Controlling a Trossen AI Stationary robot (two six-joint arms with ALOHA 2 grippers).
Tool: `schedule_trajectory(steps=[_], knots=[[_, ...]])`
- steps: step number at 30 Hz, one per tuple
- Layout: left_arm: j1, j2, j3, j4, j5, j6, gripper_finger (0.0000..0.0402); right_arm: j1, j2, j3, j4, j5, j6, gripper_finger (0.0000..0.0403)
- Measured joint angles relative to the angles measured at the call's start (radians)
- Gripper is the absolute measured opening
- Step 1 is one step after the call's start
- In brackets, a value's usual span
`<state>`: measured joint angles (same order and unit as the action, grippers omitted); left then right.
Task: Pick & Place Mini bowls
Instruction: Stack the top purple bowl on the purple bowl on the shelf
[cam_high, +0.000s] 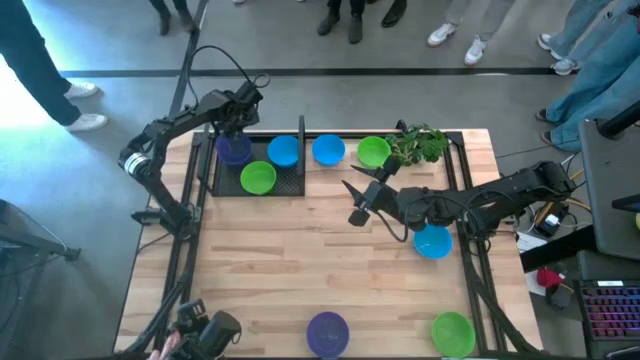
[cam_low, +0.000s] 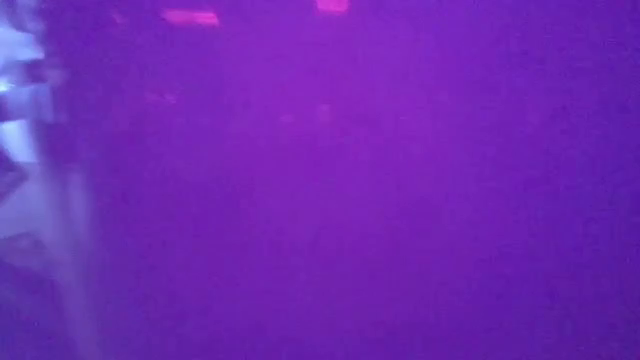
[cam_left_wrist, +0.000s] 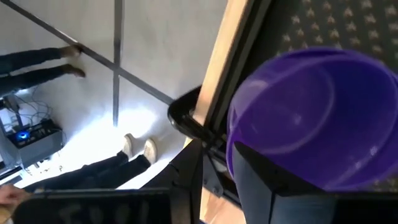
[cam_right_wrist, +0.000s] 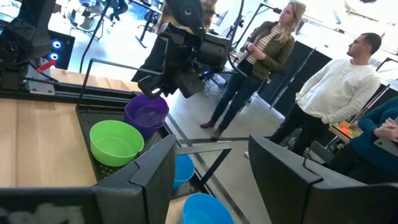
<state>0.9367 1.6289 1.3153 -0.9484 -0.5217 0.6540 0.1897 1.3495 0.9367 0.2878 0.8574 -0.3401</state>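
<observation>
A black tray (cam_high: 292, 186) on the table's far left holds a purple bowl (cam_high: 233, 150), a blue bowl (cam_high: 283, 150) and a green bowl (cam_high: 258, 178). My left gripper (cam_high: 238, 130) hangs over the purple bowl (cam_left_wrist: 317, 118), open, with one finger (cam_left_wrist: 280, 186) at the bowl's far rim. In the right wrist view the purple bowl (cam_right_wrist: 147, 115) sits upright on its base in the tray under the left gripper (cam_right_wrist: 158, 87). My right gripper (cam_high: 354, 200) is open above the table's middle and holds nothing. More bowls stand on the table. My left gripper stands open over the purple bowl's rim (cam_left_wrist: 239, 134), coming from above. Its finger covers the bowl's far wall, so I cannot tell whether it touches the bowl. The bowl rests in the tray's far left corner.
Beyond the tray stand a blue bowl (cam_high: 328, 150), a green bowl (cam_high: 373, 152) and a leafy sprig (cam_high: 420, 145). A blue bowl (cam_high: 432, 242) lies under the right arm. A purple bowl (cam_high: 327, 331) and a green bowl (cam_high: 452, 332) sit at the near edge. Purple fills the low view. People stand beyond the far edge.
</observation>
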Motion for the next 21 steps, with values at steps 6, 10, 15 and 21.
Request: schedule_trajectory(steps=[6,10,15,21], knots=[[0.000,0.011,-0.033,0.078,0.003,0.000,0.0083,0.000,0.000,0.000,0.000,0.000,0.000,0.0199],[0.001,0.011,-0.067,0.089,0.003,0.000,0.0083,0.000,0.000,0.000,0.000,0.000,0.000,0.0199],[0.002,0.011,-0.119,0.141,-0.001,0.000,0.0083,0.000,0.000,0.000,0.000,0.000,0.000,0.0199],[0.002,0.011,-0.136,0.189,-0.013,0.001,0.0083,0.000,0.000,0.000,0.000,0.000,0.000,0.0199]])
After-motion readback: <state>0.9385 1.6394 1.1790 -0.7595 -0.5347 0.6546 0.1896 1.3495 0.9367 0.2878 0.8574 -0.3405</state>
